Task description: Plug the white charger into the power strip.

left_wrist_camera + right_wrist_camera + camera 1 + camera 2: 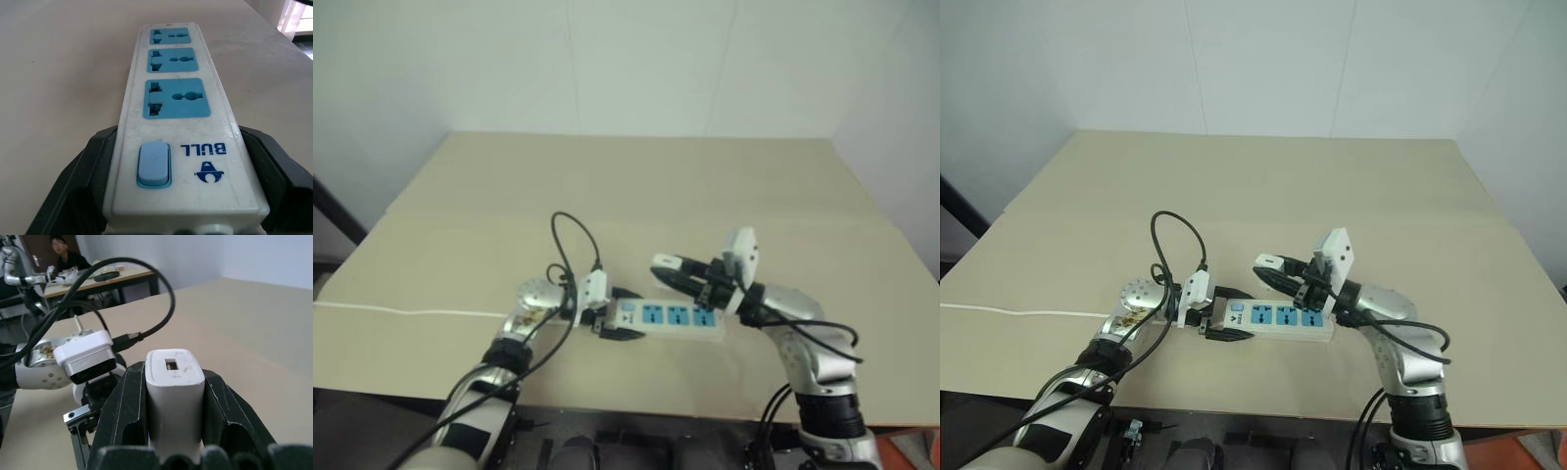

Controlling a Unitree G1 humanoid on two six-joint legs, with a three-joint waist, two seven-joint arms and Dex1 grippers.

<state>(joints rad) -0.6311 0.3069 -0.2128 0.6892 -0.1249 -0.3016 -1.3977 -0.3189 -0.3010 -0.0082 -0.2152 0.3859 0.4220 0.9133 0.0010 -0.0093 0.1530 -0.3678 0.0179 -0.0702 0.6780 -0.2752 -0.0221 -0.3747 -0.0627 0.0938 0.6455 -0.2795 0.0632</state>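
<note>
- "BULL" is printed in blue capitals on the power strip, next to its blue switch.
- A blue logo emblem stands beside the brand word.

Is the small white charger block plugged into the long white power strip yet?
Not yet: white charger block sits clamped in the right gripper; power strip sockets are empty.

Your two grippers meet over the power strip.
Left gripper clamps its switch end on the tabletop; right gripper hovers above, carrying the white charger.
</note>
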